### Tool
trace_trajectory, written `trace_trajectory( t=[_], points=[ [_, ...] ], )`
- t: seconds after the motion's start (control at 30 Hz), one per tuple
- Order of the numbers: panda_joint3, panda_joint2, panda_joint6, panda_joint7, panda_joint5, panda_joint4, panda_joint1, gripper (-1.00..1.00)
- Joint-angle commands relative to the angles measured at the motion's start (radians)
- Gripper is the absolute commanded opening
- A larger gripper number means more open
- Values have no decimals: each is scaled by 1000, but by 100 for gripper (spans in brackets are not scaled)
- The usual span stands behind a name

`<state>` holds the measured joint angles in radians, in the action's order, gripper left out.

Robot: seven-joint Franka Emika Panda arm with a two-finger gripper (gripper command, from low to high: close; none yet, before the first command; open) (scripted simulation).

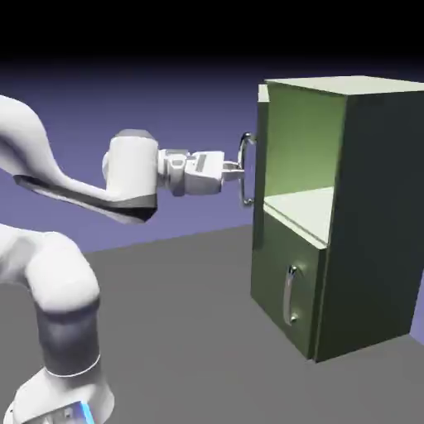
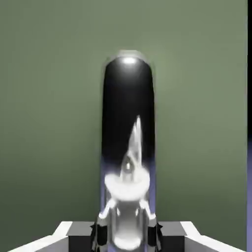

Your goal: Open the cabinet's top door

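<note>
Olive-green cabinet (image 1: 364,215) on the floor (image 1: 190,331), top door (image 1: 262,149) swung wide open showing its edge, gripper (image 1: 238,171) pinching the door's silver handle (image 1: 246,170), lower door (image 1: 286,290) shut.

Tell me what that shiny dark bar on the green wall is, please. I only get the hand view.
Observer: It is the handle of the top door on a tall green cabinet. The exterior view shows the whole box.
Operator: Is that door open or shut?
Observer: Open. It stands swung out, edge-on to the exterior camera, and a pale shelf shows inside.
Operator: Anything else on the cabinet?
Observer: Below it is a shorter lower door, shut, with a small handle of its own.
</note>
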<state>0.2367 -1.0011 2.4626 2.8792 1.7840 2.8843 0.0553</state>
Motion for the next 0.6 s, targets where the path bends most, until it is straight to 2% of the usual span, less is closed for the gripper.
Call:
trace_trajectory(
  t=[0.0, 0.3, 0.57],
  points=[
    [20, -8, -26, -22, -45, 5, 8, -100],
    [256, -14, -310, -149, -437, -17, 71, -100],
    [532, 112, -656, -172, -737, -181, 30, -100]
  ],
)
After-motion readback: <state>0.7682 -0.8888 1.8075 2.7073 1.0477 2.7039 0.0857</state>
